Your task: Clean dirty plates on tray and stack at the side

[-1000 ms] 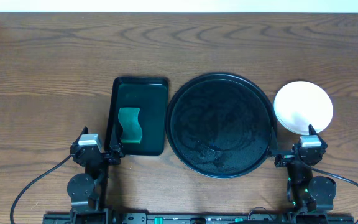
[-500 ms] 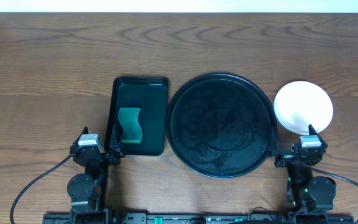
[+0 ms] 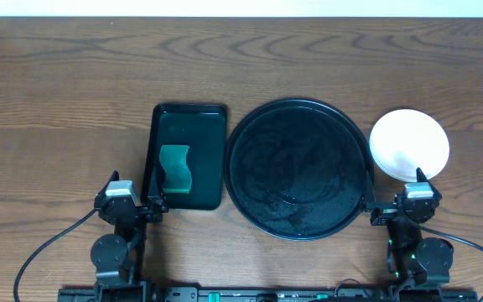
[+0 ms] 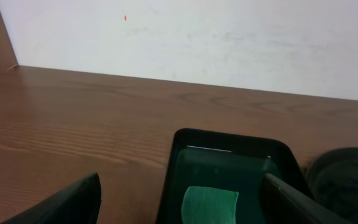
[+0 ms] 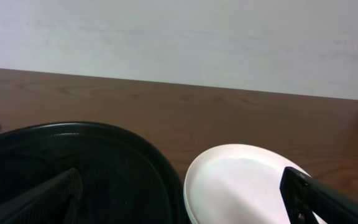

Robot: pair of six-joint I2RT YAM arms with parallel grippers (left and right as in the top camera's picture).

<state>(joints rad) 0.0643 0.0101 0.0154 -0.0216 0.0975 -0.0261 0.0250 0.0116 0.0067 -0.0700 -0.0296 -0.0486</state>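
The large round black tray (image 3: pixel 297 102) lies at the table's middle with no plate on it; its rim also shows in the right wrist view (image 5: pixel 135 140). A white plate (image 3: pixel 409 144) lies on the wood just right of the tray, and in the right wrist view (image 5: pixel 241 180) another rim shows under it. No mint-aqua plate is visible. My left gripper (image 3: pixel 132 201) is open and empty at the table's front, in the left wrist view (image 4: pixel 182 208) facing the small tray. My right gripper (image 3: pixel 401 203) is open and empty in front of the white plate, as in the right wrist view (image 5: pixel 182 208).
A smaller black rectangular tray (image 3: pixel 191 107) stands left of the round one, with a green sponge (image 3: pixel 174 169) in it; both show in the left wrist view, tray (image 4: pixel 229 134) and sponge (image 4: pixel 210 202). A white wall bounds the table's far edge.
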